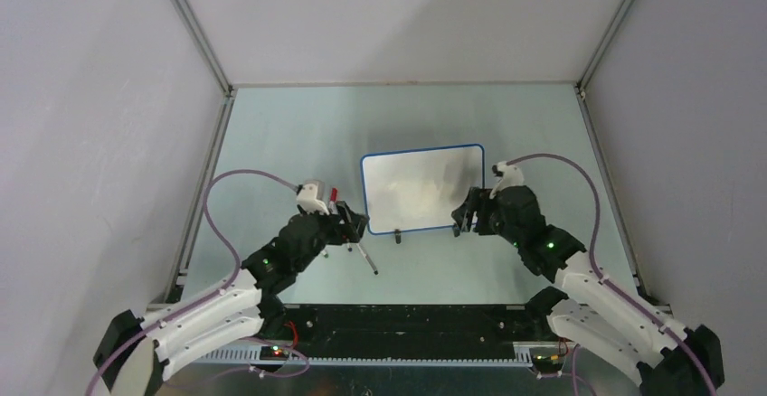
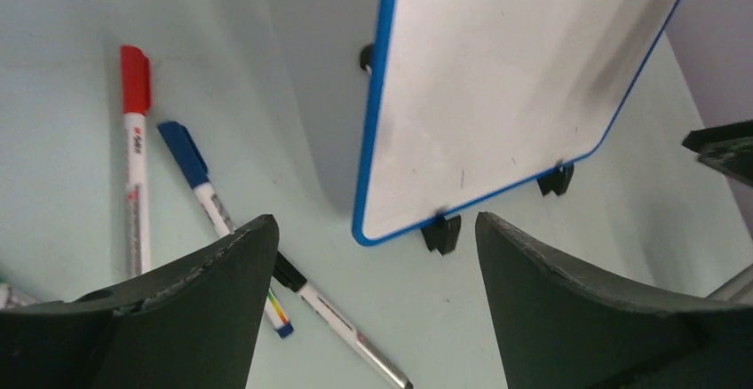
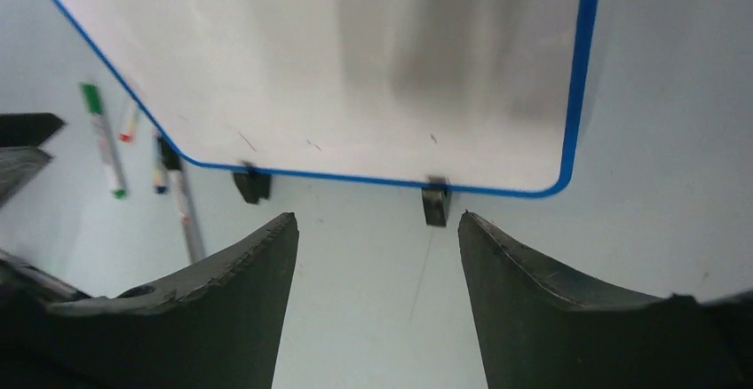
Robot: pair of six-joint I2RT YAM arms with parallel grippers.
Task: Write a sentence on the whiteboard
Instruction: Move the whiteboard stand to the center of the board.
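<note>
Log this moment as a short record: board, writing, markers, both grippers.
whiteboard: mid-table, blue rim, on two black feet
writing: none visible, only faint grey smudges
markers: red-capped marker, blue-capped marker, black-capped marker, green marker, all lying loose left of the board
left gripper: jaws open, empty, near the board's left corner
right gripper: jaws open, empty, at the board's near edge
</note>
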